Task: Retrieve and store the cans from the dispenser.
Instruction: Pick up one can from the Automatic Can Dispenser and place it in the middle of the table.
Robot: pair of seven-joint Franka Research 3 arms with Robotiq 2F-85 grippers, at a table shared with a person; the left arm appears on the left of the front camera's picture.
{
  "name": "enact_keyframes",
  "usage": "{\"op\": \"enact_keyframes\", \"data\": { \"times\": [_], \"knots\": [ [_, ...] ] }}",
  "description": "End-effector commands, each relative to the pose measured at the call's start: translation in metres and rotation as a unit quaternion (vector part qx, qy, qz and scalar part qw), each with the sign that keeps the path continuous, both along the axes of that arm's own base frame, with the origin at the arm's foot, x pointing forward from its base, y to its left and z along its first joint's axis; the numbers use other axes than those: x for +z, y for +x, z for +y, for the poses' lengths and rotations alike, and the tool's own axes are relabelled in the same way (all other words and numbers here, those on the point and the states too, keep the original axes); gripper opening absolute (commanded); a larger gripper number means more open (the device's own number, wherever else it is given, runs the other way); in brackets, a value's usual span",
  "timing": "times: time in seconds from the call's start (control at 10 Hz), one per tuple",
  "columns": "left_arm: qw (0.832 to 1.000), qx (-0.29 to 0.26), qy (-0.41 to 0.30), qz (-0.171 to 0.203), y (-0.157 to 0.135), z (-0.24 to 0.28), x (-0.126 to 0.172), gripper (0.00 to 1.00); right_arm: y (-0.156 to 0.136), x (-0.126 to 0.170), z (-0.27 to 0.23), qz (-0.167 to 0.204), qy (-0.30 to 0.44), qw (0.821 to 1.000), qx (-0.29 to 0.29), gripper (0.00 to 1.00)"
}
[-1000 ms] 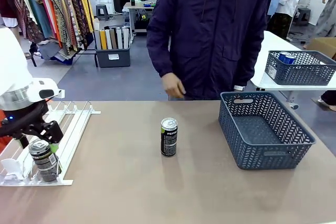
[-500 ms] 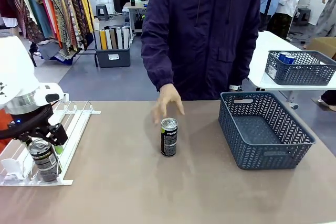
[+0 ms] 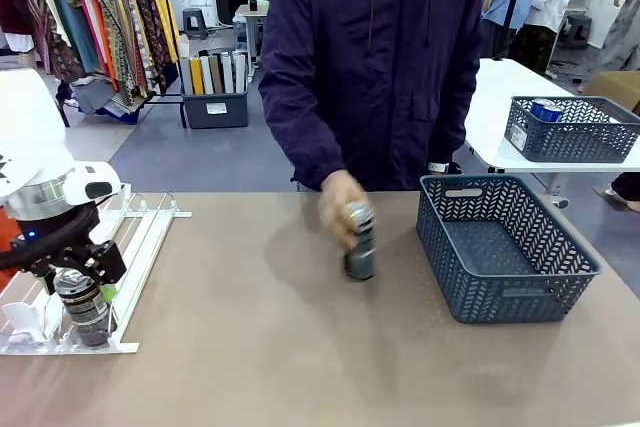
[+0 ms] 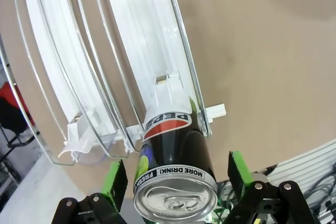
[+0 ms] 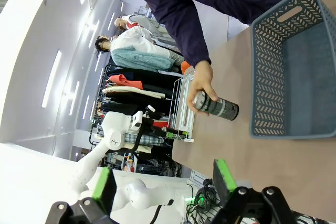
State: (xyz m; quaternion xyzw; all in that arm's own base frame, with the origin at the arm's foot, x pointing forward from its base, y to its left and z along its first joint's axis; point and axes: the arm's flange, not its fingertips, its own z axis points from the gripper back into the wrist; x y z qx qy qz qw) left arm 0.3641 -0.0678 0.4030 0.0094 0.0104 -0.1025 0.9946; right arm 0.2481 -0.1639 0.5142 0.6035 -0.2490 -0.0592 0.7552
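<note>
Hand takes the table can; left arm waits at the dispenser.
Person's hand has lifted the dark can off mid-table, beside the basket. That one looks nearly stored. Left gripper straddles the second can at the dispenser stops, pads apart. Right gripper is spread, empty.

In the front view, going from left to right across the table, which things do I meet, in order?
White wire-rail dispenser rack → person's hand gripping a dark slim drink can → dark grey perforated plastic basket.
</note>
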Motion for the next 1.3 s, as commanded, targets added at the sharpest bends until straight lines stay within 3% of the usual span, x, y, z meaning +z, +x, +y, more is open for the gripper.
{"op": "enact_keyframes", "data": {
  "times": [0.0, 0.1, 0.2, 0.8, 0.9, 1.2],
  "knots": [
    [1.000, 0.003, -0.005, -0.001, -0.004, -0.001, -0.001, 1.00, 0.003, 0.004, 0.001, -0.015, 0.010, 1.000, -0.003, 1.00],
    [1.000, 0.003, -0.004, -0.002, -0.004, 0.000, -0.002, 0.41, 0.003, 0.004, 0.001, -0.015, 0.010, 1.000, -0.003, 1.00],
    [1.000, 0.002, -0.002, -0.004, -0.003, -0.001, -0.003, 0.00, 0.003, 0.004, 0.001, -0.015, 0.010, 1.000, -0.003, 1.00],
    [1.000, 0.009, 0.000, -0.024, -0.001, 0.003, 0.005, 0.00, 0.003, 0.004, 0.001, -0.015, 0.010, 1.000, -0.003, 1.00],
    [0.999, 0.010, -0.005, -0.046, 0.001, 0.005, 0.022, 0.00, 0.003, 0.004, 0.001, -0.015, 0.010, 1.000, -0.003, 1.00],
    [0.991, -0.020, -0.020, -0.134, -0.006, -0.007, 0.123, 0.00, 0.003, 0.004, 0.001, -0.015, 0.010, 1.000, -0.003, 1.00]
  ]
}}
